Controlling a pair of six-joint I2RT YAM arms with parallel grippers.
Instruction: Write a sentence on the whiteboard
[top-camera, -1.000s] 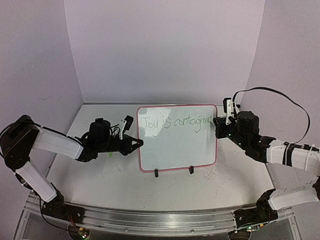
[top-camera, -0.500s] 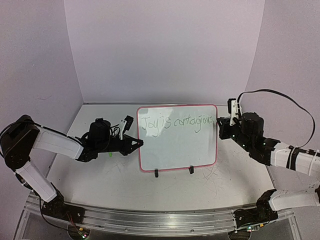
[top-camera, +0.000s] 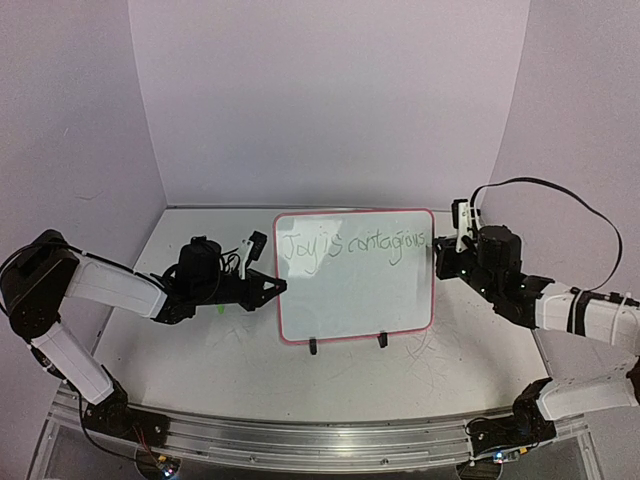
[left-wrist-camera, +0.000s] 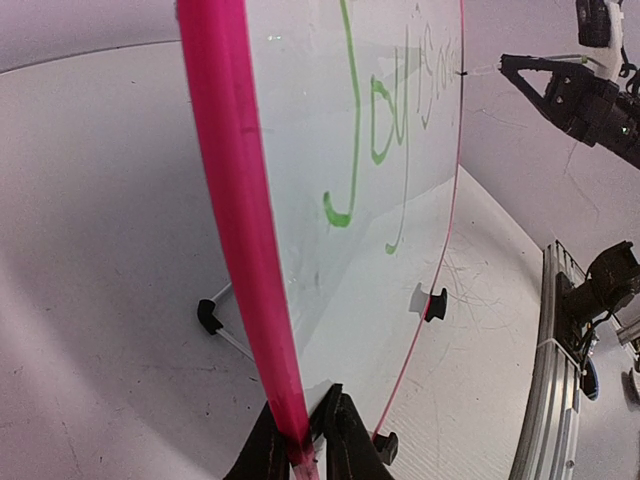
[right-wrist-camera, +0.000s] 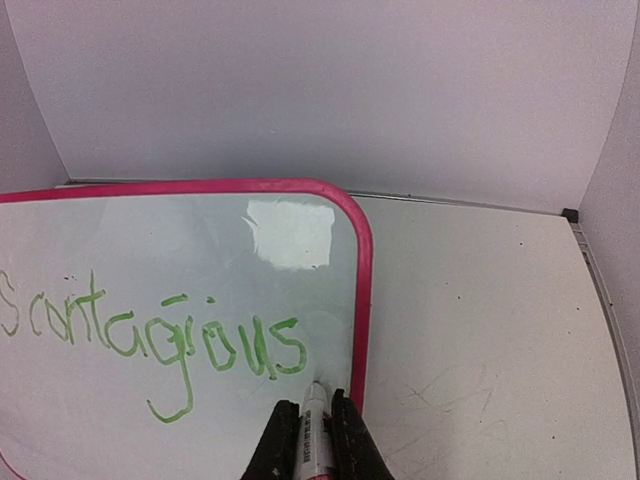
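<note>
The whiteboard (top-camera: 360, 295), white with a pink rim, stands upright mid-table on a white wire stand (top-camera: 313, 346) with black feet. Along its top runs the sentence (top-camera: 350, 245) in thin green handwriting, "Joy is contagious". My left gripper (top-camera: 279, 287) is shut on the board's left rim; the left wrist view shows the fingers pinching the whiteboard's (left-wrist-camera: 400, 200) pink edge at the left gripper (left-wrist-camera: 310, 420). My right gripper (top-camera: 440, 250) is at the right rim. In the right wrist view the right gripper (right-wrist-camera: 315, 408) is shut on a white marker (right-wrist-camera: 316, 395), its tip against the whiteboard (right-wrist-camera: 150, 250) just right of the last "s" of the sentence (right-wrist-camera: 200, 340).
The white table (top-camera: 220, 350) carries grey scratch marks and is closed in by purple walls (top-camera: 330, 100) behind and at both sides. An aluminium rail (top-camera: 320, 440) runs along the near edge. A black cable (top-camera: 560, 190) loops above the right arm.
The right gripper drew slightly away to the right with the marker, then came back to the board's right edge. The left arm and the board have not moved.
</note>
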